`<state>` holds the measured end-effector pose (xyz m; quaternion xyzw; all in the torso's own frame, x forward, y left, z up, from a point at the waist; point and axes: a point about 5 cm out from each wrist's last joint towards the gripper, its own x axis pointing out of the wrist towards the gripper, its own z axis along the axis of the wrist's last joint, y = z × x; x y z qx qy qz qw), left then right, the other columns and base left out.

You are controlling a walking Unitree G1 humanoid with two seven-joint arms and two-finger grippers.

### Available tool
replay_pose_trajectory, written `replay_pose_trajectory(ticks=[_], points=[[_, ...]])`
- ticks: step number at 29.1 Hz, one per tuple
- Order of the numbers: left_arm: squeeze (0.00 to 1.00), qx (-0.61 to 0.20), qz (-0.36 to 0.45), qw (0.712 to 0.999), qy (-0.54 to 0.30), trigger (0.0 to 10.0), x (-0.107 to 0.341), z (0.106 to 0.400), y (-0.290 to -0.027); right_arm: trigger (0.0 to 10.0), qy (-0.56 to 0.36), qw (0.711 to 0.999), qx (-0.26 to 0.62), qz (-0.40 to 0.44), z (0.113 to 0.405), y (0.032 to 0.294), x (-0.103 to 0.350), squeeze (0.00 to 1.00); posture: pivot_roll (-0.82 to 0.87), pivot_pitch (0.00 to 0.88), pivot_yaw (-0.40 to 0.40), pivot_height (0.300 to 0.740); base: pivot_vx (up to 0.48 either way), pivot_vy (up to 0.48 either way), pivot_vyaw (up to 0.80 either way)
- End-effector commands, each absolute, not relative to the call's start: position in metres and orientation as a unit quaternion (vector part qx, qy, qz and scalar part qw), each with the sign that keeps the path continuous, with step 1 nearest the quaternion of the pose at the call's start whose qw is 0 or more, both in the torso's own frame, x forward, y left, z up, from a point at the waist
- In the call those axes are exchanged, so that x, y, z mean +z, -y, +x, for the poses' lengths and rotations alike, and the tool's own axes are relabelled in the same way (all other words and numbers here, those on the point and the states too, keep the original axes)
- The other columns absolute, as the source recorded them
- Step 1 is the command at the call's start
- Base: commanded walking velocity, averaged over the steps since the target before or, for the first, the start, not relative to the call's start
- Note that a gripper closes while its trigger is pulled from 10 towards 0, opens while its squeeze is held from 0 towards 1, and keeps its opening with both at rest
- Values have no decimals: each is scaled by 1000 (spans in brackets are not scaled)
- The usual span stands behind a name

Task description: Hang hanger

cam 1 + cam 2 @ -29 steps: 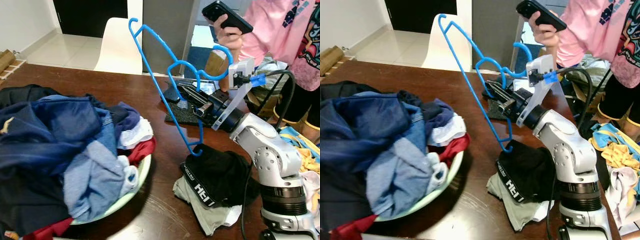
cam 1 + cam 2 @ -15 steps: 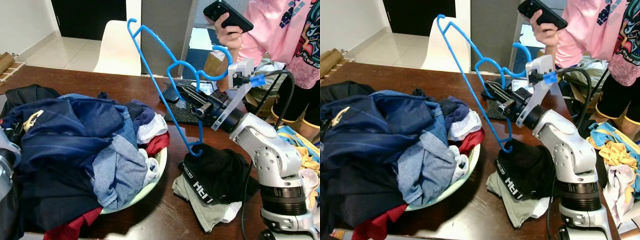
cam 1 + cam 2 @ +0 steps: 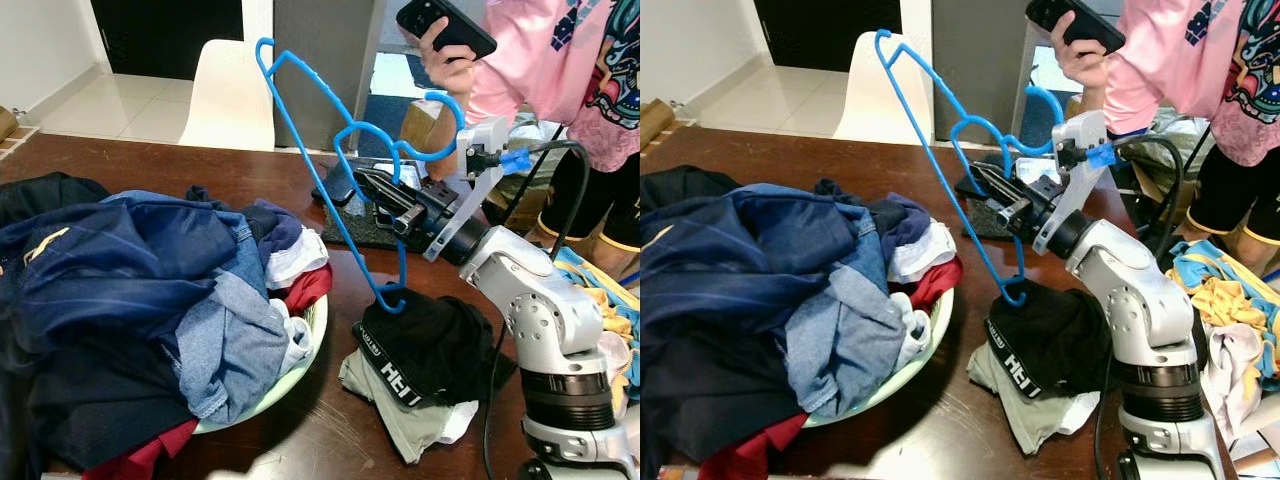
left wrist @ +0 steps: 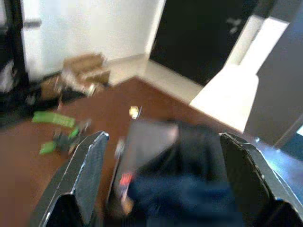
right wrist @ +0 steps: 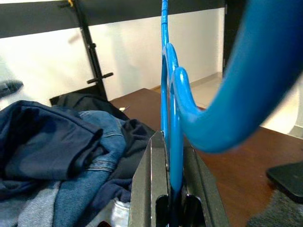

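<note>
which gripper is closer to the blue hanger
Right. The right gripper is shut on the blue hanger over the table. The left gripper, open, hovers apart from it above the dark clothes.

My two head eyes look forward and down over the brown worktop (image 3: 250,180), sharing the laundry heap (image 3: 150,300) on my near left and my right arm on the right. My right wrist camera peers close along my right hand (image 5: 171,189) toward that same heap. My left wrist camera, blurred, looks past its fingers (image 4: 87,175) across the worktop.
</note>
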<state>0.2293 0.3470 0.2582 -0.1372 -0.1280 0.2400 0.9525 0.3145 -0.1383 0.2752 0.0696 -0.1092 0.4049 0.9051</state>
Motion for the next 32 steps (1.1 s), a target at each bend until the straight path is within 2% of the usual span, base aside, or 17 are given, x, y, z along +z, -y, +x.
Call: replay_pose_trajectory(ticks=[1,3,5,11,21,27,28,29,30,32], points=[[0,230,-159,955,93,10000,241,231,-337,10000,111,906,402,67,315,141,274,0,154,113,-47,740,0,0,0],[0,225,-191,953,73,10000,227,230,-324,10000,111,907,401,66,315,142,275,0,159,116,-48,740,0,0,0],[0,225,-207,950,68,10000,223,231,-324,10000,110,907,401,66,315,142,275,0,161,116,-53,740,0,0,0],[0,217,-321,920,53,10000,204,243,-335,10000,111,905,404,68,316,140,275,0,159,114,-58,740,0,0,0],[0,215,-393,893,36,10000,190,250,-326,10000,113,907,399,64,316,144,276,0,145,112,-54,740,0,0,0],[0,202,-405,891,35,10000,190,252,-321,10000,114,908,399,63,316,144,277,0,140,112,-53,740,0,0,0],[0,188,-412,891,36,1725,192,254,-318,10000,115,907,399,63,315,144,278,0,138,108,-50,740,0,0,0],[0,188,-412,891,36,1725,192,254,-318,10000,115,907,399,63,315,144,278,0,138,108,-50,740,0,0,0],[0,174,-416,892,39,0,195,257,-314,10000,116,907,400,62,315,144,278,0,138,108,-50,740,0,0,0],[0,165,-419,892,42,0,198,258,-311,10000,116,907,400,61,315,144,278,0,136,107,-50,740,0,0,0]])
